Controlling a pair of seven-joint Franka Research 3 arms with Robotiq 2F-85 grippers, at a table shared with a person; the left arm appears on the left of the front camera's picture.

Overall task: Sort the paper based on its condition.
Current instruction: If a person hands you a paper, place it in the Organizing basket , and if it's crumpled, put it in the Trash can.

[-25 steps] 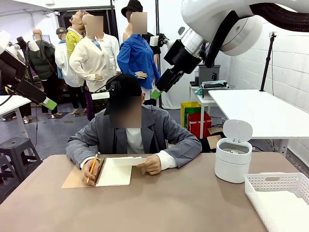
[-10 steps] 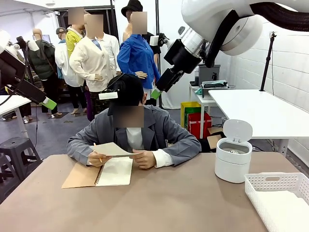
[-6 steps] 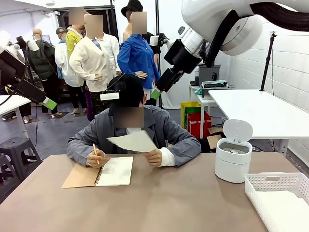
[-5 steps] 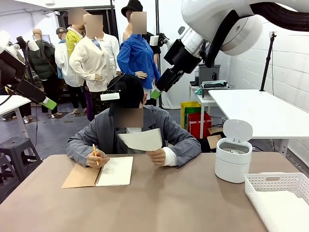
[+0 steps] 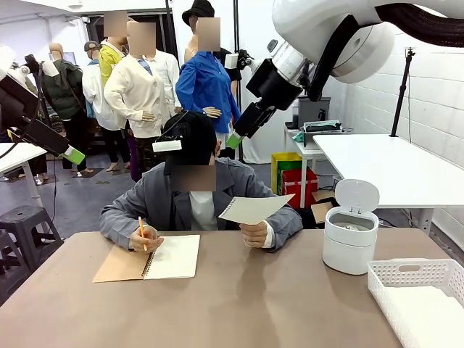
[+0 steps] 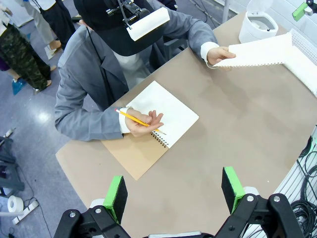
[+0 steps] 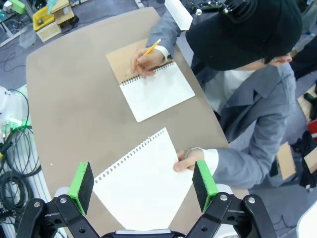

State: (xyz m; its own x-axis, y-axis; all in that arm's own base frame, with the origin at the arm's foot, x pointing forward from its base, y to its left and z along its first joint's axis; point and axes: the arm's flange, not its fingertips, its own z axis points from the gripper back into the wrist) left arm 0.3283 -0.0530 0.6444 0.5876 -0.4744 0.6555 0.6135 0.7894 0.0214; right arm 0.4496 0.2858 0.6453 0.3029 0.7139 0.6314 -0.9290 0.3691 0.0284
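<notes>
A person at the far side holds one white sheet of paper (image 5: 254,209) up above the table in one hand (image 5: 254,233); its torn spiral edge shows in the right wrist view (image 7: 148,168) and the left wrist view (image 6: 257,52). The other hand holds a pencil (image 5: 141,230) on the open brown-covered notebook (image 5: 172,257). My left gripper (image 5: 72,154) hangs high at the far left, open and empty (image 6: 174,191). My right gripper (image 5: 234,139) hangs high above the person, open and empty (image 7: 142,179), looking down on the sheet.
A white round bin (image 5: 350,239) with its lid up stands at the right of the table. A white slotted basket (image 5: 420,297) sits at the front right corner. The brown tabletop (image 5: 239,304) lies bare in front of the notebook.
The person lifted a loose sheet off the notebook and carried it to picture right, now holding it up in one hand. Both arms stayed still.
</notes>
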